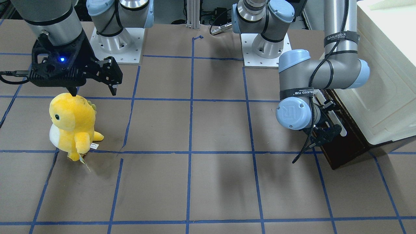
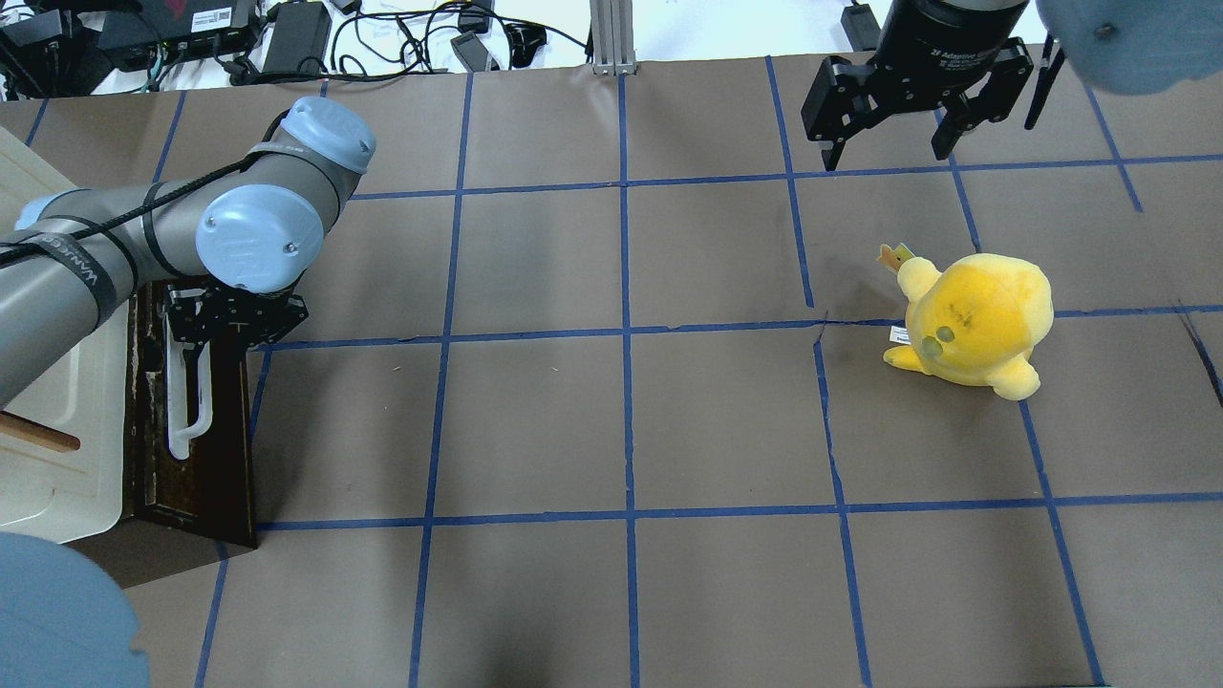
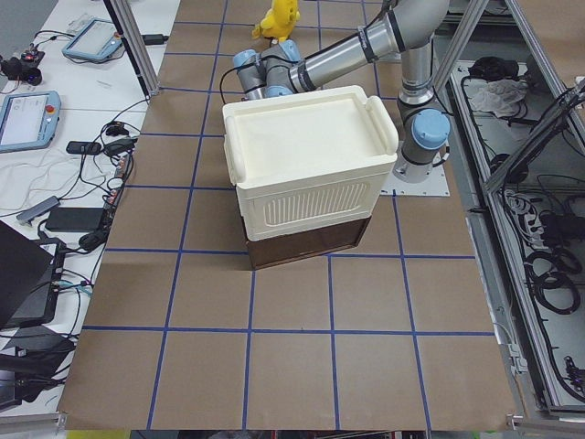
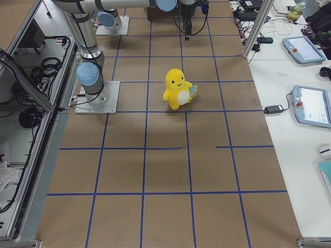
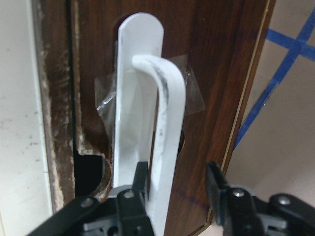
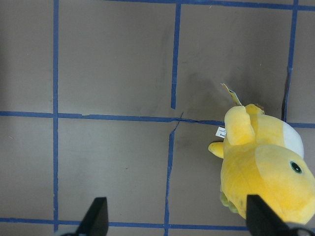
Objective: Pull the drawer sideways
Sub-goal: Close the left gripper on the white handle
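Left tool (image 5: 177,169) open, straddling the handle (image 5: 170,108) on the drawer (image 5: 221,64), bar hugging one finger (image 5: 140,196). Centre it, close firmly, then pull straight back towards the tool, no twisting.

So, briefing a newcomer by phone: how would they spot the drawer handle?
Find the cream-white cabinet on the robot's far left. At its base is the dark brown drawer. Its handle is the only long white bar, straddled by the left gripper.
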{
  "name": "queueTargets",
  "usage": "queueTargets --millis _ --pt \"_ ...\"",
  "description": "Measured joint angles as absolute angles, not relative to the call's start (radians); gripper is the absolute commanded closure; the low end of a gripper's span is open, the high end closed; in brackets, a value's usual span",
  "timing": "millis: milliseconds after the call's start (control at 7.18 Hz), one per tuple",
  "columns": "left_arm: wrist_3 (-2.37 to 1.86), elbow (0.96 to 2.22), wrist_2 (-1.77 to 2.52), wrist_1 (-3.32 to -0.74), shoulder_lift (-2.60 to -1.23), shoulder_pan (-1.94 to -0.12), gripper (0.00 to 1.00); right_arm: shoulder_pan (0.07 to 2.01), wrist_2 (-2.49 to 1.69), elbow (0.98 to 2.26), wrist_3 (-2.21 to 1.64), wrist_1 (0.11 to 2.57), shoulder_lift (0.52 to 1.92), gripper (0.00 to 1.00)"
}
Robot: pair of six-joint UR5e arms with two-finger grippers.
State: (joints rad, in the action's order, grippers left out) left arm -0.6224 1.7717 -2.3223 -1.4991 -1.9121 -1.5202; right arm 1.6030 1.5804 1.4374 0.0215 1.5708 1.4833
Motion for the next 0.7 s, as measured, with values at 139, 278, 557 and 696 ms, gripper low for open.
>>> queueTargets --millis 139,278,557,696 --pt "-0.622 1.772 -2.323 -1.502 -1.91 -1.52 0.53 1.603 1.58 1.437 0.021 1.571 1.483 0.0" --pt "-0.622 1.772 -2.324 -1.508 -1.907 -1.52 0.53 1.603 1.58 1.437 0.021 1.571 1.483 0.0" --pt "-0.623 1.771 -2.324 -1.513 -1.905 -1.518 0.65 1.603 1.581 1.437 0.021 1.571 1.483 0.0" --pt "-0.622 1.77 -2.324 -1.514 -1.904 -1.512 0.65 1.603 1.581 1.437 0.021 1.571 1.483 0.0"
